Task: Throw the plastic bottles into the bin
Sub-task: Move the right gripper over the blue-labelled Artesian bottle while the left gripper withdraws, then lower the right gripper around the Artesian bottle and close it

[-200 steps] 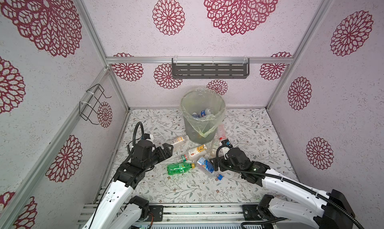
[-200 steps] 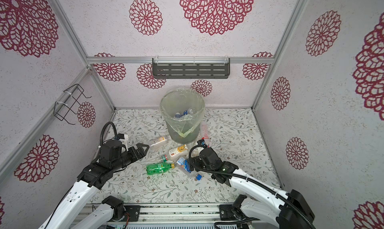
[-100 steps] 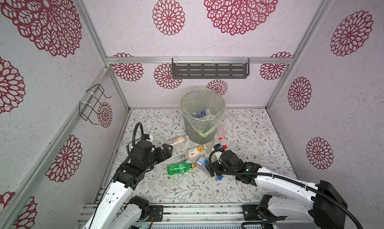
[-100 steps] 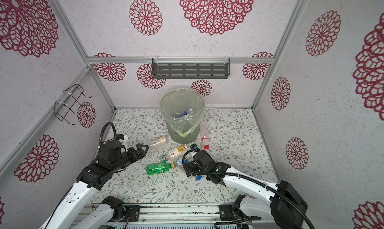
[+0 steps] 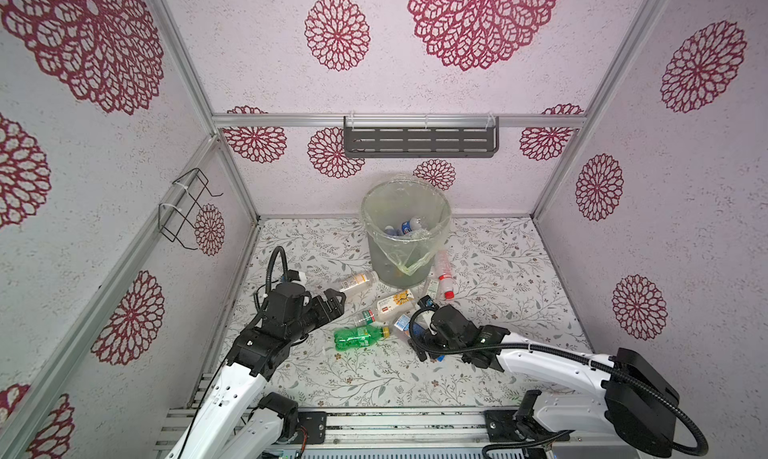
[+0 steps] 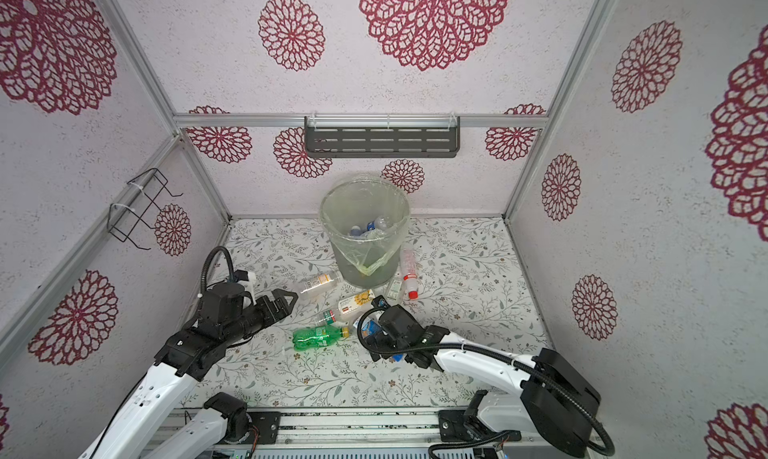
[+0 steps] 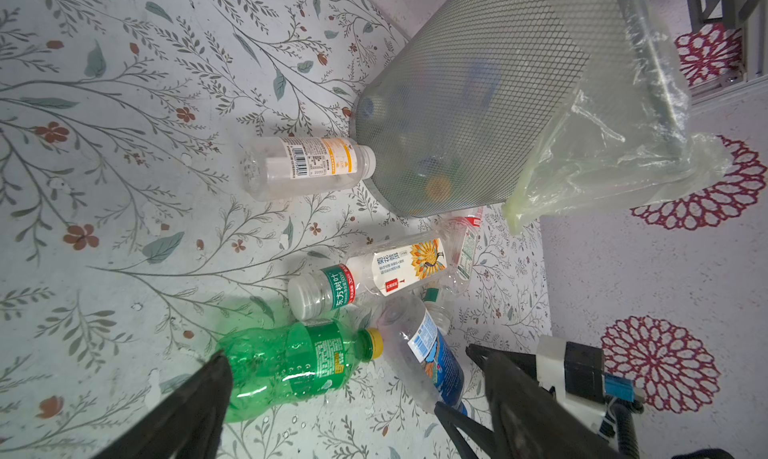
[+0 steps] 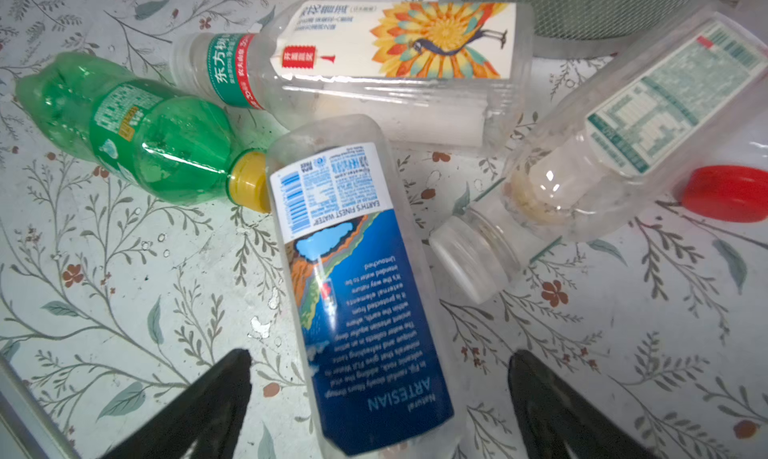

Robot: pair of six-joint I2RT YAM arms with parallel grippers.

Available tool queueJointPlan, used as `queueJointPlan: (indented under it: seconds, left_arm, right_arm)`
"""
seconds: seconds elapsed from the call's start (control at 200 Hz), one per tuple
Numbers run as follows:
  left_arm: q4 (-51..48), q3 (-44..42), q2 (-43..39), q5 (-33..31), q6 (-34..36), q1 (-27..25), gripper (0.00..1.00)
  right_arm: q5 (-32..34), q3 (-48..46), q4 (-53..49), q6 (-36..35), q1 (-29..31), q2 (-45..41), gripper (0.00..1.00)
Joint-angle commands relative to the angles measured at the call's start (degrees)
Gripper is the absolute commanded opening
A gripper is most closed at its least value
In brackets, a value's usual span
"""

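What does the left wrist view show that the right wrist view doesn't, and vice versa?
Left wrist only: the orange-banded bottle beside the bin, and the bin's hanging bag. Right wrist only: a red cap. Both: the green bottle, the sunflower-label bottle, the blue-label bottle and some of the bin's mesh wall.

Blue-label bottle (image 5: pixel 402 322) just in front of bin (image 5: pixel 380 257) mostly hidden under right arm (image 5: pixel 540 353) in both top views. Bottles inside bin (image 7: pixel 438 186) blurred through wall, uncountable.
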Motion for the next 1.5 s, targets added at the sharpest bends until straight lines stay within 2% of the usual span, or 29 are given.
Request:
queueJointPlan:
  seconds: [0.0, 0.445, 0.846, 0.921, 1.011, 1.066, 1.496]
  left_arm:
    - [0.5, 0.7, 0.9, -0.4, 0.4, 0.5, 0.97]
    - [-0.1, 0.4, 0.7, -1.1, 0.5, 0.6, 0.97]
    - [-0.8, -0.9, -0.9, -1.5, -0.1, 0.5, 0.97]
    - [-1.2, -1.1, -1.5, -1.8, -0.1, 0.6, 0.97]
    - [-1.3, -1.3, -1.9, -1.8, -0.2, 0.6, 0.97]
    - [-1.5, -1.4, -1.8, -1.7, -0.1, 0.5, 0.97]
    - [-1.6, -1.7, -1.8, -1.7, -0.4, 0.6, 0.97]
  right_arm:
    - [0.5, 2.0, 1.4, -1.7, 0.5, 0.8, 0.99]
    - [1.3, 3.8, 2.1, -3.6, 1.1, 6.6, 0.96]
    - [2.7, 4.7, 2.7, -4.6, 1.3, 10.3, 0.89]
    - [3.2, 5.0, 2.8, -4.8, 1.4, 10.6, 0.85]
    - [3.1, 5.2, 2.9, -5.3, 1.5, 11.1, 0.68]
    - [3.3, 5.4, 2.7, -5.4, 1.4, 11.2, 0.62]
    - [2.5, 3.0, 4.2, -3.0, 2.4, 5.0, 0.61]
